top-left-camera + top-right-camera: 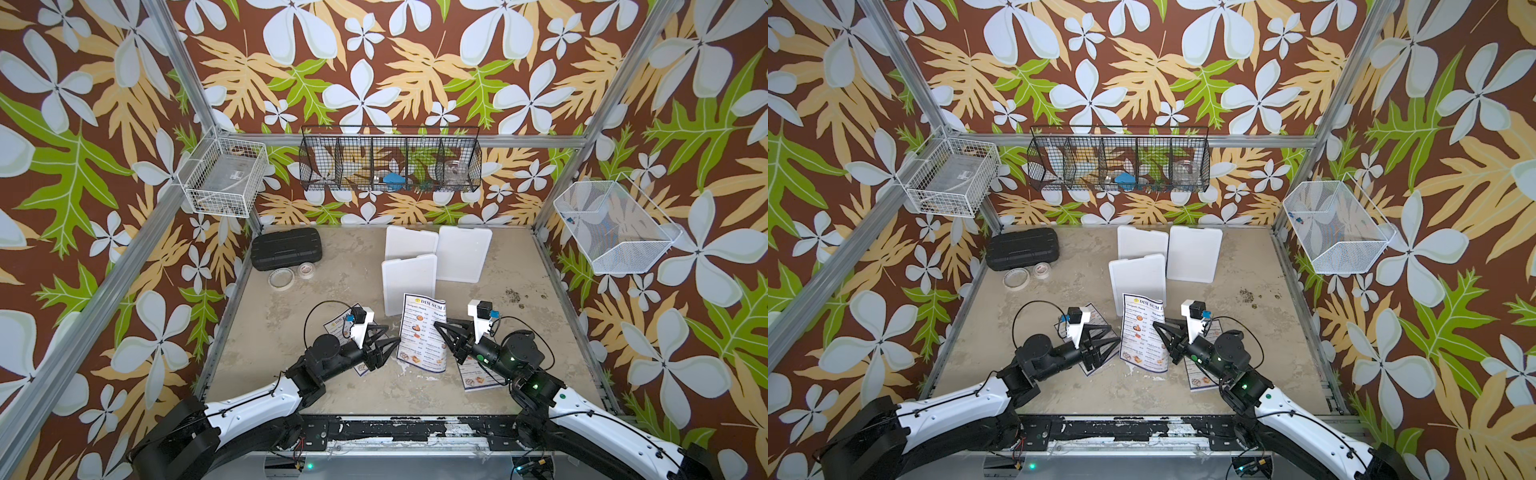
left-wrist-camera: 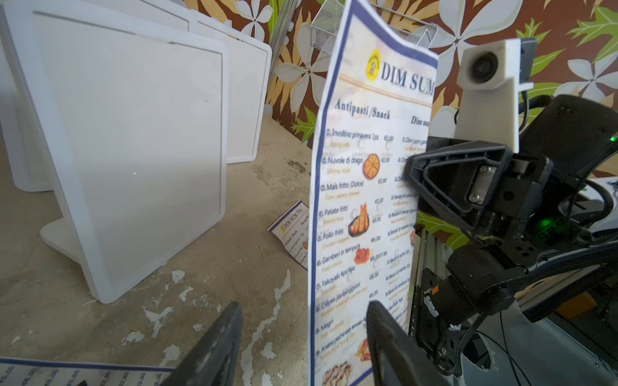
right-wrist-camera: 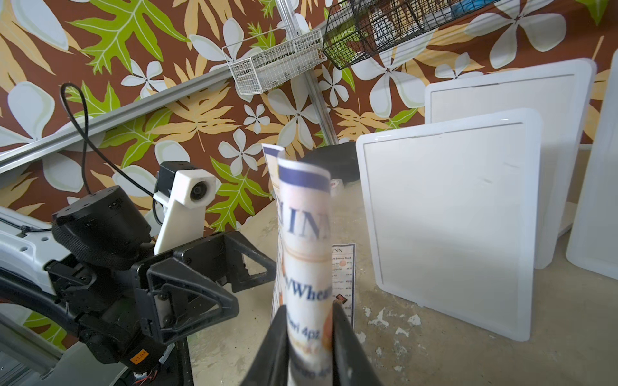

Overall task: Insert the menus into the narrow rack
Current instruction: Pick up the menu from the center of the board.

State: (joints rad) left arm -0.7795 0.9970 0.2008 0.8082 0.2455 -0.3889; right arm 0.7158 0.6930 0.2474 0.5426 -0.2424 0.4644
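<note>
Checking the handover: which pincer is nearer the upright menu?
Right. The right pincer is shut on the upright menu at its curled edge. The left pincer is open at the opposite edge, not gripping.

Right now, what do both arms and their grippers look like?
The left arm and right arm have glossy white shells, black joints and thin black looping cables. The black left gripper and right gripper have triangular open-frame fingers, each topped by a white camera bracket with a blue tab. Green lights glow on the right arm.
</note>
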